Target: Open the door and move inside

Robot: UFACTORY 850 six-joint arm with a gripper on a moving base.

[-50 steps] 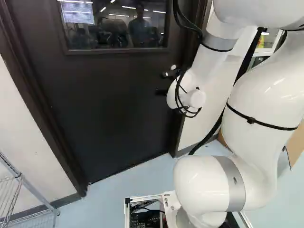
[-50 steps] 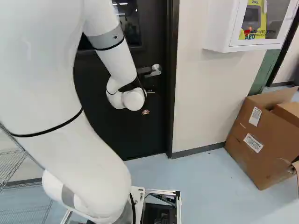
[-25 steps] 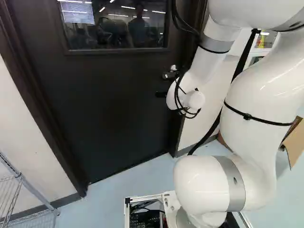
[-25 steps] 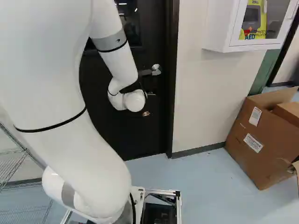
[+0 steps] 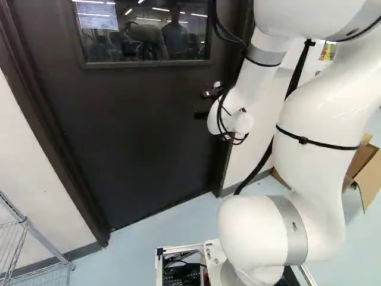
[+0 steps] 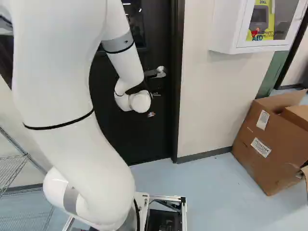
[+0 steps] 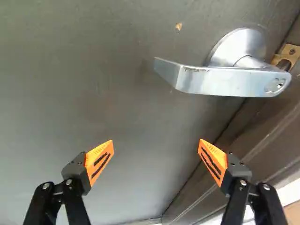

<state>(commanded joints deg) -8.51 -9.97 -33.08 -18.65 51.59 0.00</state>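
Note:
My gripper (image 5: 202, 115) is partly hidden behind the white wrist, close to the dark door (image 5: 137, 137). The door stands closed in its frame. In the wrist view the gripper (image 7: 156, 145) is open, its two orange-padded fingers wide apart with only door surface seen between them. Ahead of the fingers and off toward the door's latch edge is the silver lever handle (image 7: 225, 82), level, touched by neither finger. The right base view also shows the handle (image 6: 160, 71), just above my wrist.
The brown door frame (image 6: 177, 86) runs beside the handle. Right of it are a pale wall (image 6: 207, 96), a white wall cabinet (image 6: 224, 29) and a cardboard box (image 6: 257, 144) on the floor. A wire rack (image 5: 44, 241) stands at the far left of the left base view.
My upper arm and elbow have swung left in the left base view and right in the right one. The wrist has shifted slightly beside the handle. Base and door look unmoved.

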